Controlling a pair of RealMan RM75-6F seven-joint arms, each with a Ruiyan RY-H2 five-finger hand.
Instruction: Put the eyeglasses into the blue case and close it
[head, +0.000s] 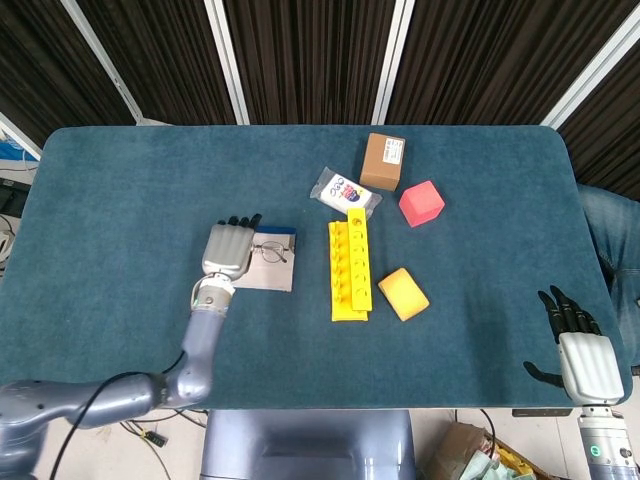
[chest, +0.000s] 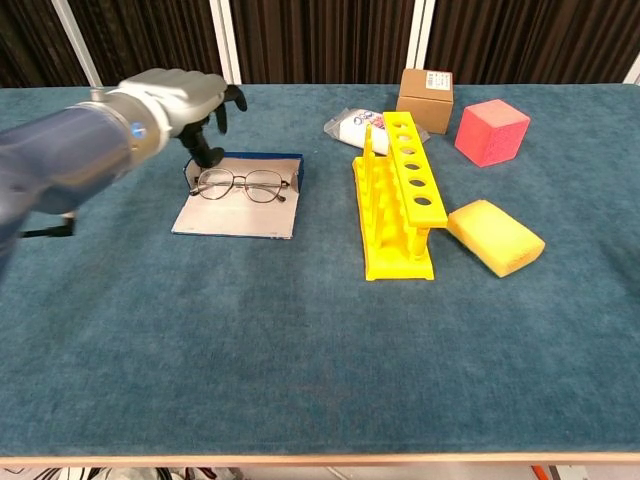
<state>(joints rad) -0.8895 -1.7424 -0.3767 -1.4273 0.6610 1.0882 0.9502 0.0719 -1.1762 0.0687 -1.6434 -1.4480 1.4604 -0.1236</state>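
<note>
On the worktop (chest: 300, 350), left of centre: the blue case (chest: 240, 196) lies open and flat, its pale inner face up and its blue wall along the far edge.
Eyeglasses (chest: 238, 184): resting on the open case toward its far side, lenses side by side, apart from every hand.
Case in head view: the blue case (head: 268, 258) shows just right of the left hand, with the eyeglasses (head: 268, 251) on it.
Left hand (chest: 180, 98): raised at the far left corner of the case, holding nothing, fingers loosely bent and apart; a dark thumb tip points down toward the case's left end, and I cannot tell whether it touches.
Left hand from above (head: 227, 248): its back faces up, dark fingertips at the far side, just beside the left edge of the case.
Right hand (head: 577, 352): near the worktop's right front corner, well apart from everything, fingers spread and empty; seen only in head view.
Yellow rack (chest: 397, 197): right of the case, standing lengthwise.
Yellow sponge (chest: 495, 236): just right of the rack's near end.
Pink cube (chest: 491, 132): far right.
Cardboard box (chest: 425, 99): at the far edge, with a white packet (chest: 355, 126) to its left.
</note>
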